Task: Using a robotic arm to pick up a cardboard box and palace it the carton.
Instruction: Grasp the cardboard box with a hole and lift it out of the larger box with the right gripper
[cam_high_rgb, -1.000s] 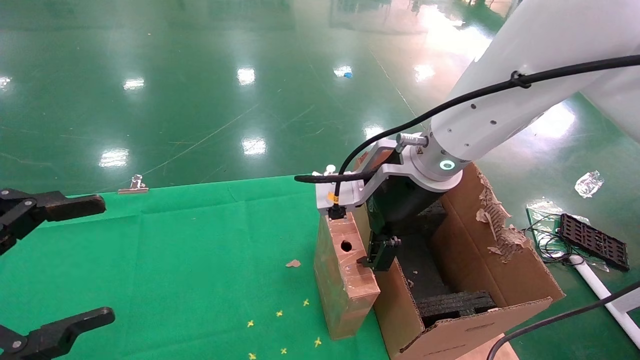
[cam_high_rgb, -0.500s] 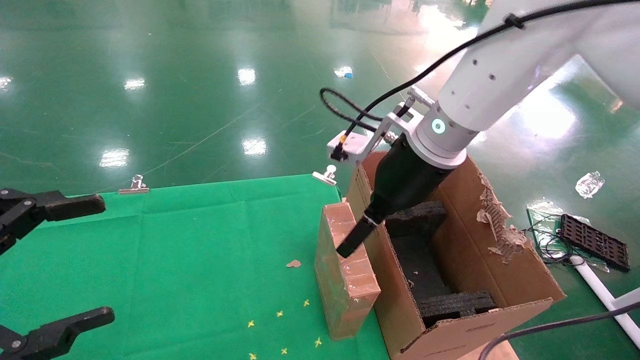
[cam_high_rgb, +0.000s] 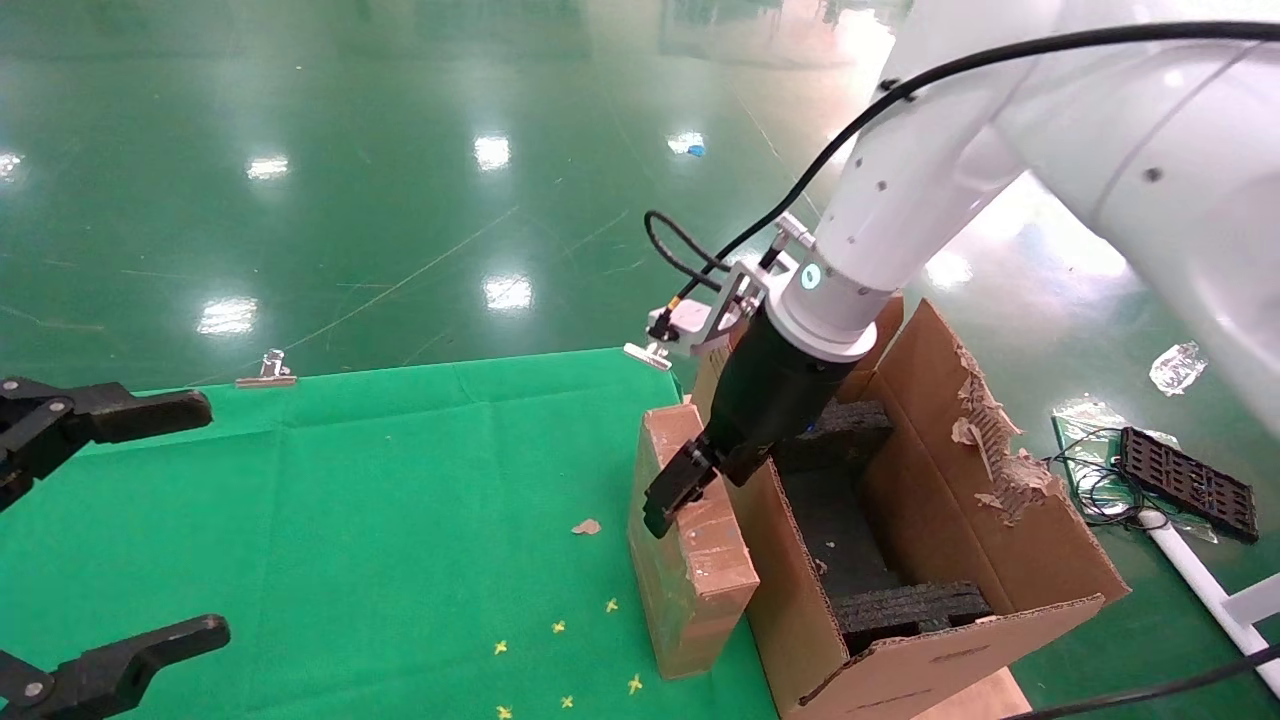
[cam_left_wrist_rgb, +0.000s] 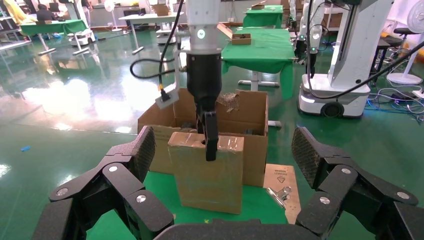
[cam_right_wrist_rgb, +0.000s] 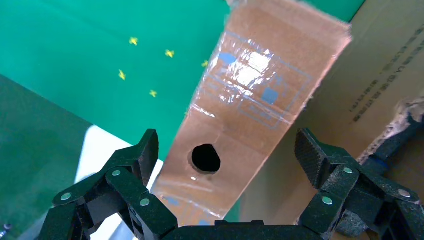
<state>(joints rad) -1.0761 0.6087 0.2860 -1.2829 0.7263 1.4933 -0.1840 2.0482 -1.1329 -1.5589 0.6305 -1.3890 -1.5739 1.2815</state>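
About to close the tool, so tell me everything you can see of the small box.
The box is a narrow brown cardboard slab wrapped in glossy tape, scuffed in spots. It stands upright on the green cloth, its side against the carton. A round hole sits in its narrow top face. The right tool is open, fingers straddling that top; contact isn't clear.

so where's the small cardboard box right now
In the head view the cardboard box stands upright on the green cloth, right against the carton's left wall, with the open right gripper straddling its top.
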